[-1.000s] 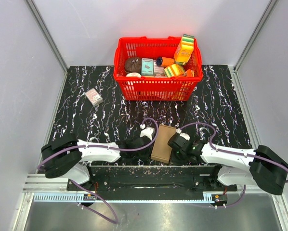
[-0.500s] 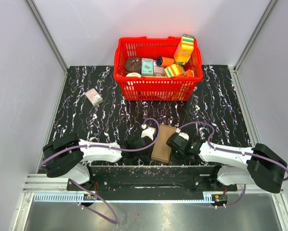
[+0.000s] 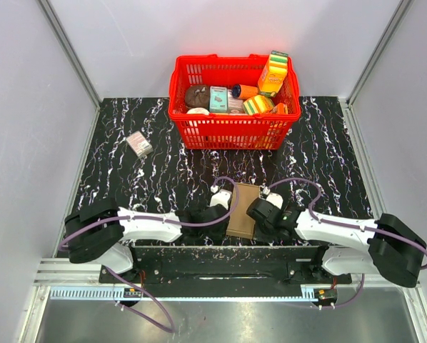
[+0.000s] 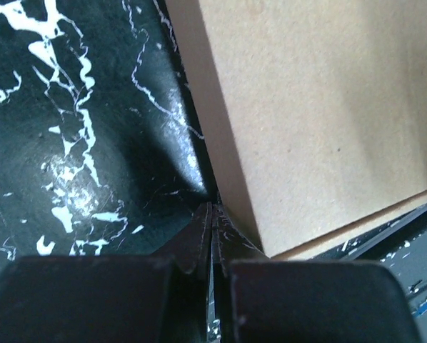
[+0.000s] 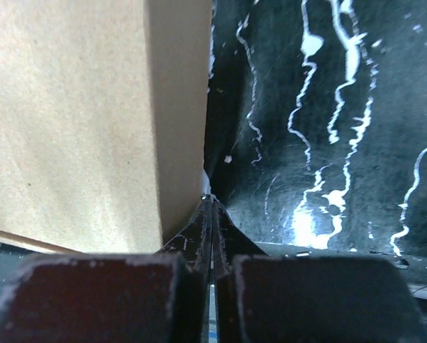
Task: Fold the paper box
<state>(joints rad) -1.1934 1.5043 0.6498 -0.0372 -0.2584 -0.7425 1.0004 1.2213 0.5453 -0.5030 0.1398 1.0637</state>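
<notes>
The paper box [image 3: 243, 207] is lying flat by the table's [image 3: 142, 187] near edge, between both grippers. The left gripper [image 4: 212, 209] is resting fully closed at its left side and the right gripper [image 5: 209, 200] closed at its right side, neither gripping anything.

The right gripper [image 5: 212, 214], jaws pressed together, has its tip at the foot of the paper box [image 5: 71, 121], on the black white-veined tabletop [image 5: 328, 107]

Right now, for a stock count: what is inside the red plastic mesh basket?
On top: a tall yellow-green carton, a teal box, a dark brown round item. Whatever lies beneath them is covered.
</notes>
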